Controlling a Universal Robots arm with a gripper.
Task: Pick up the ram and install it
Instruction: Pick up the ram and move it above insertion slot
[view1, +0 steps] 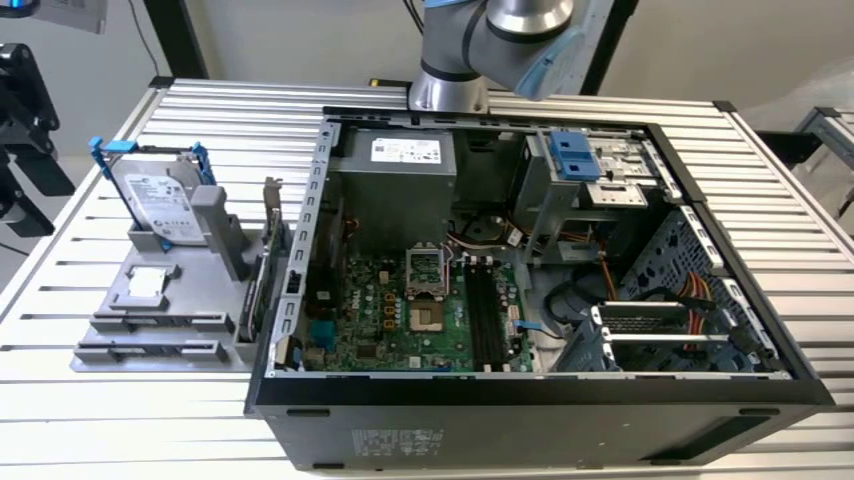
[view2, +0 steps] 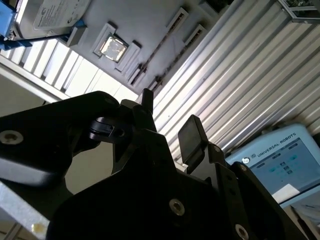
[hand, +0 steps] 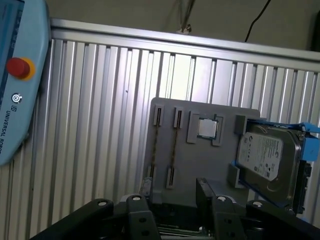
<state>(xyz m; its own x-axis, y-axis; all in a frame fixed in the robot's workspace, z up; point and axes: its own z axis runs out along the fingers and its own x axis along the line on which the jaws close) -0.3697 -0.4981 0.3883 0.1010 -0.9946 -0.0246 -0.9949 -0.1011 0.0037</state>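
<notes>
Across the ribbed metal worktop (view1: 80, 420), an open computer case (view1: 534, 420) fills the middle of the exterior view, its motherboard (view1: 387, 320) exposed, with the robot arm (view1: 461, 60) at the upper edge. At the exterior view's left sits a grey holder (view1: 200, 300) carrying a hard drive (view1: 160, 205) in a blue frame. The gripper (view2: 167, 107) hangs clear of that holder, fingers (view2: 191, 137) spread and grasping nothing. The ram (hand: 174, 146) stands on edge in a holder slot, near a square processor chip (hand: 207, 128), in the first wrist view.
</notes>
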